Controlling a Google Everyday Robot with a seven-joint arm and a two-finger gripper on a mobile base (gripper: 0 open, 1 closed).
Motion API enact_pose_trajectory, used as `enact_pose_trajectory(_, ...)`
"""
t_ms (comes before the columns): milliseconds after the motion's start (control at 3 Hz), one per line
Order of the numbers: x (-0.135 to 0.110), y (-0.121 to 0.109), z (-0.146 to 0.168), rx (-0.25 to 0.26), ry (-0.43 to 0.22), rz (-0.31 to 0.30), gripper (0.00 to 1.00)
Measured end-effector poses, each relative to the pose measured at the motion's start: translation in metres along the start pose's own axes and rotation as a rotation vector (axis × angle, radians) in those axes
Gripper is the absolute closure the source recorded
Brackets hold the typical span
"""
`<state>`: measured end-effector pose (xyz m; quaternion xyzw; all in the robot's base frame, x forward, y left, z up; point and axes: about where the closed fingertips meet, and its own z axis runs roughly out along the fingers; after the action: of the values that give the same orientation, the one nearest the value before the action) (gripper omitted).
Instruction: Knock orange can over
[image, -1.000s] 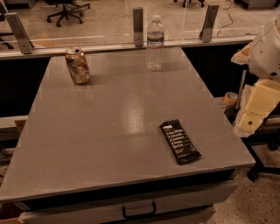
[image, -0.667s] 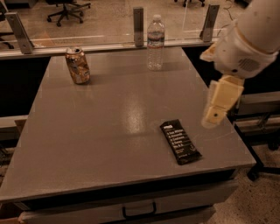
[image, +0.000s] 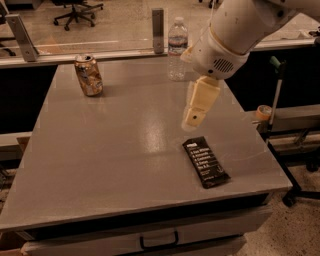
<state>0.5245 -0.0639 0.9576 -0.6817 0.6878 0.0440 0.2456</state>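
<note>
The orange can (image: 89, 75) stands upright near the far left corner of the grey table (image: 110, 150). It is orange-brown with pale swirls and a silver top. My gripper (image: 192, 120) hangs over the table's right half, just above the far end of the black wrapper. It is well to the right of the can and nearer the front. It holds nothing that I can see.
A clear water bottle (image: 177, 49) stands at the far edge, right of the can and behind my arm. A flat black snack-bar wrapper (image: 205, 161) lies near the front right. A glass partition with metal posts (image: 158, 22) runs along the far edge.
My arm has swung in from the right edge of the table leftward over the tabletop. The can, bottle and wrapper have not moved.
</note>
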Motion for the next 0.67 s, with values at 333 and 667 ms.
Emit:
enact_pose_trajectory(333,-0.001,-0.002,0.004,0.01,-0.029,0.023,0.0)
enact_pose_trajectory(667,-0.019,-0.008,0.046,-0.01,-0.129,0.091,0.0)
